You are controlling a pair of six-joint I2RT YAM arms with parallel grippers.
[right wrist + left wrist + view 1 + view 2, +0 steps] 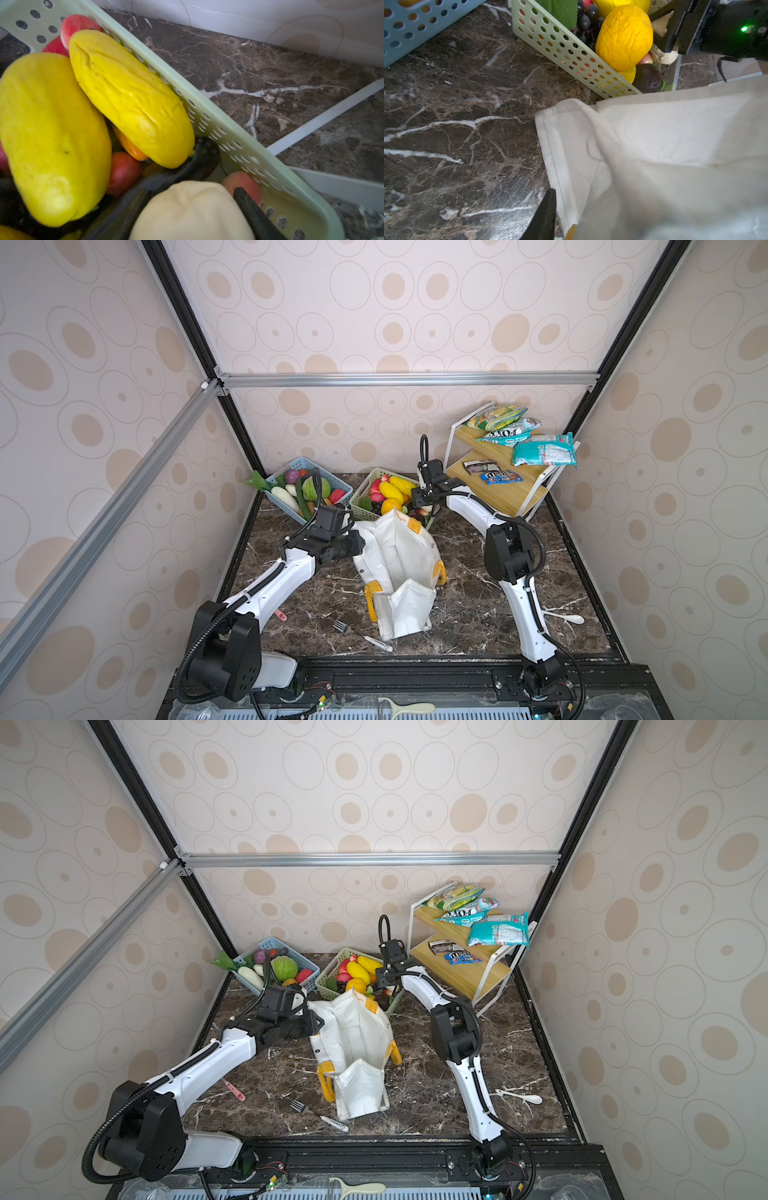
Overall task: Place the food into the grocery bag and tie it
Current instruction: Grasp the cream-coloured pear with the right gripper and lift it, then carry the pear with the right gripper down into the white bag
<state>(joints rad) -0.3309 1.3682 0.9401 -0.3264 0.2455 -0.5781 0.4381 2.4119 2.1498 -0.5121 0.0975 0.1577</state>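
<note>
The white grocery bag [399, 568] [357, 1044] stands open mid-table, its yellow handles hanging at the sides. My left gripper [356, 541] [316, 1021] is shut on the bag's left rim. In the left wrist view one black finger [545, 216] lies against the cloth [654, 135], and the other is hidden behind it. My right gripper [419, 499] [191, 191] reaches into the green basket [365, 497], its fingers closed on either side of the beige ball [191, 212]. A dark green cucumber [303, 506], a red pepper [337, 494] and a green leaf [257, 481] lie in the blue basket [282, 506].
Yellow fruits [128, 99] and red fruits crowd the green basket beside the ball. A two-tier wooden shelf [498, 485] with snack packets stands at the back right. A fork [343, 627], a pen [378, 643] and a white spoon [569, 617] lie near the front edge.
</note>
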